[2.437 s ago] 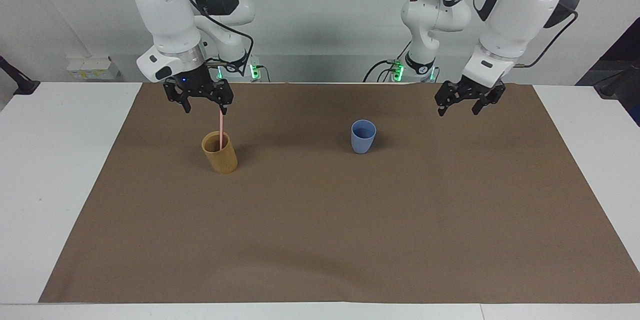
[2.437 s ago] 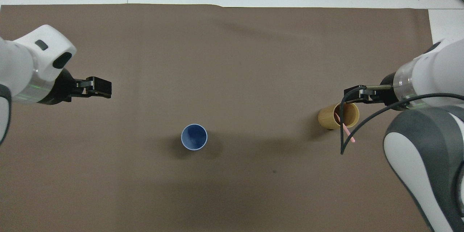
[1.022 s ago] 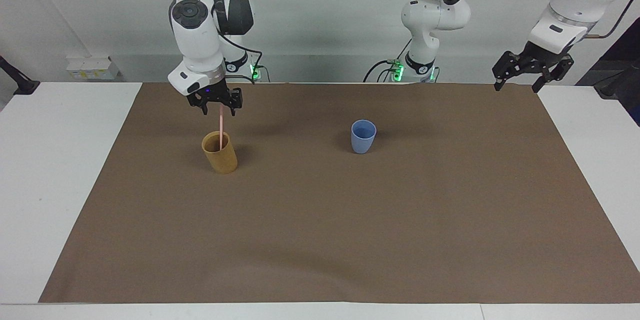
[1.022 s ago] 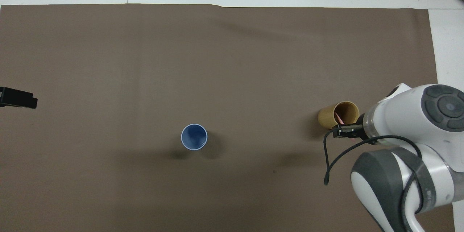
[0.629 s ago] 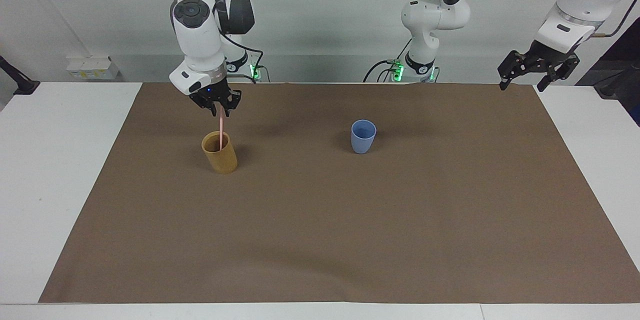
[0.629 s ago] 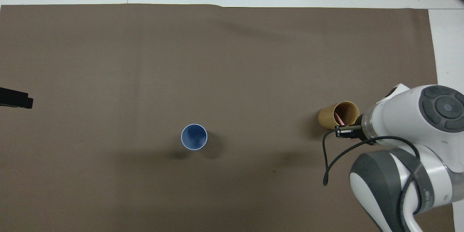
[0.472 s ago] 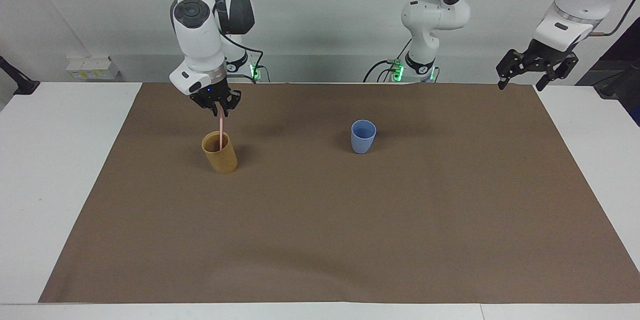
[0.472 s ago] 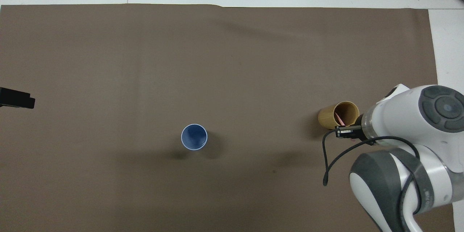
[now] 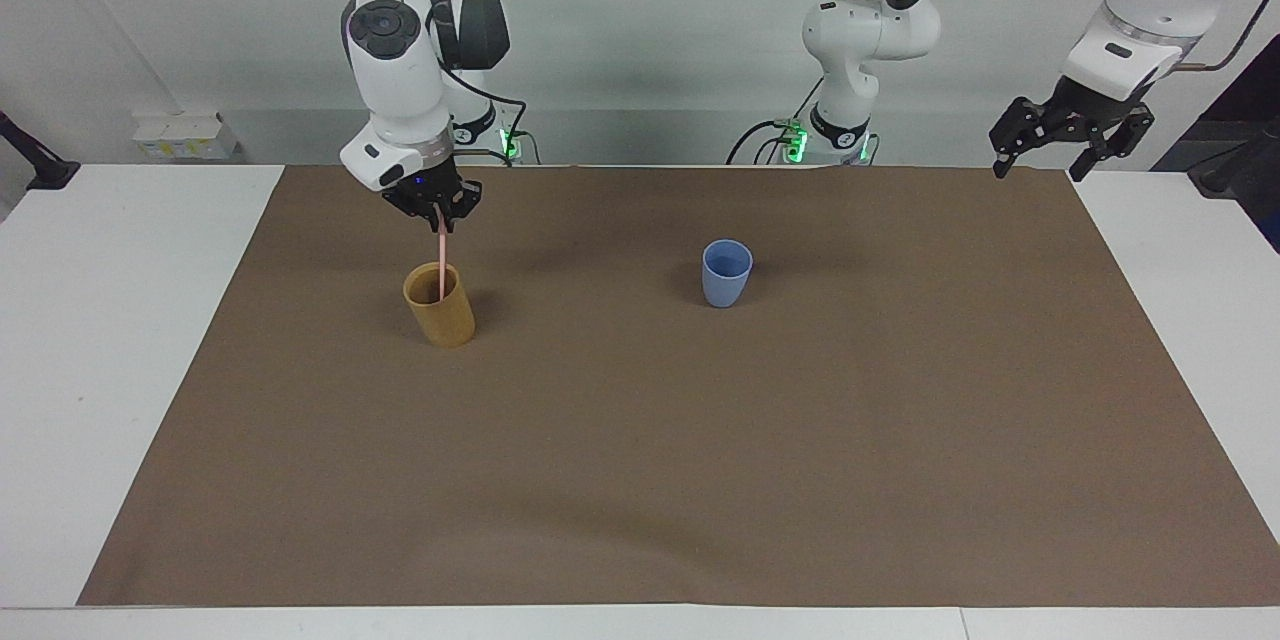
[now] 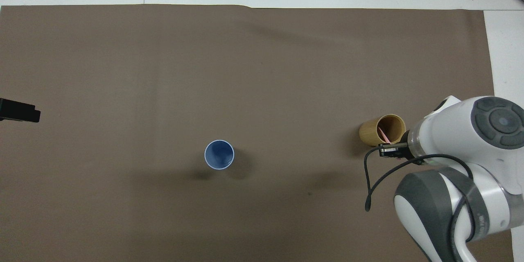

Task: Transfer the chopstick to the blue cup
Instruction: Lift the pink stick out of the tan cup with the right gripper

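Right gripper [image 9: 438, 217] upper left of facing view, fingertips pinched together; left gripper [image 9: 1040, 158] upper right, raised, jaws spread

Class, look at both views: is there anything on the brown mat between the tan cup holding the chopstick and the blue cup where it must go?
Nothing visible. The chopstick stands in the tan cup, its top in the right gripper; only bare mat separates it from the blue cup.
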